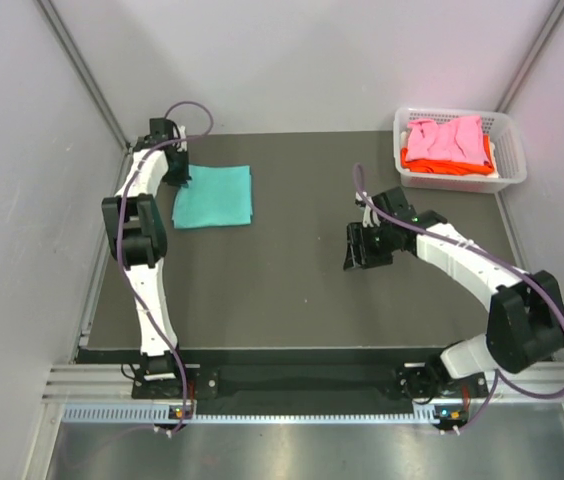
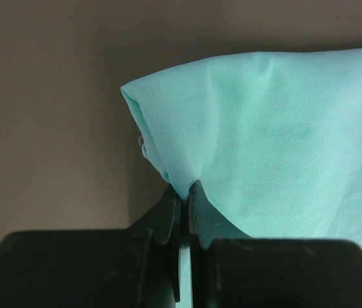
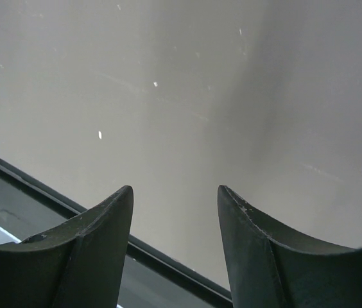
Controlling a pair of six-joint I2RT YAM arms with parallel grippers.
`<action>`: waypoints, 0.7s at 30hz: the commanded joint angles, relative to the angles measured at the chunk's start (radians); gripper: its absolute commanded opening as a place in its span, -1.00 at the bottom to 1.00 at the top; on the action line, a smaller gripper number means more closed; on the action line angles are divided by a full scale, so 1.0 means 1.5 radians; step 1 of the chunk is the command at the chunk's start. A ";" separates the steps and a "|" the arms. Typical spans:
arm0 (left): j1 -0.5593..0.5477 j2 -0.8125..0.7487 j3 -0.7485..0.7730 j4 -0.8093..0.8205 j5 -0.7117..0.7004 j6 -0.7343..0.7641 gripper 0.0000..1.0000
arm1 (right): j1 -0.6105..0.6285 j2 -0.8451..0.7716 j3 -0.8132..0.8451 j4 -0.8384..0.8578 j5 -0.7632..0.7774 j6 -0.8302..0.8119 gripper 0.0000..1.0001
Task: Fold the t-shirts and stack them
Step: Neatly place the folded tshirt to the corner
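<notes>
A teal t-shirt lies folded into a flat rectangle at the back left of the dark table. My left gripper sits at its left edge, shut on a pinch of the teal cloth right at the fold's corner. A pink t-shirt lies on top of an orange one in the white basket at the back right. My right gripper hovers open over bare table near the middle right, nothing between its fingers.
The white lattice basket stands at the table's back right corner. Grey walls close in the left, back and right sides. The table's near edge runs below the right gripper in the right wrist view.
</notes>
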 commanded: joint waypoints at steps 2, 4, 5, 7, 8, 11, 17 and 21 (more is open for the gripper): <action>-0.001 0.024 0.065 0.038 -0.173 0.085 -1.00 | -0.004 0.041 0.083 -0.014 -0.011 -0.016 0.11; 0.004 0.041 0.089 0.055 -0.212 0.104 -1.00 | -0.004 0.055 0.096 -0.022 -0.011 -0.016 0.11; 0.007 0.047 0.103 0.075 -0.220 0.119 -1.00 | -0.004 0.068 0.105 -0.032 -0.012 -0.018 0.11; 0.015 0.061 0.114 0.096 -0.239 0.139 -1.00 | -0.003 0.089 0.114 -0.044 -0.014 -0.024 0.11; 0.018 0.067 0.125 0.114 -0.243 0.145 -1.00 | -0.004 0.095 0.122 -0.054 -0.014 -0.026 0.11; 0.035 0.079 0.130 0.162 -0.253 0.151 -1.00 | -0.004 0.116 0.135 -0.065 -0.017 -0.029 0.11; 0.046 0.101 0.137 0.263 -0.265 0.162 -1.00 | -0.003 0.153 0.154 -0.079 -0.013 -0.029 0.10; 0.051 0.134 0.172 0.312 -0.273 0.166 -1.00 | -0.004 0.164 0.145 -0.078 -0.013 -0.024 0.09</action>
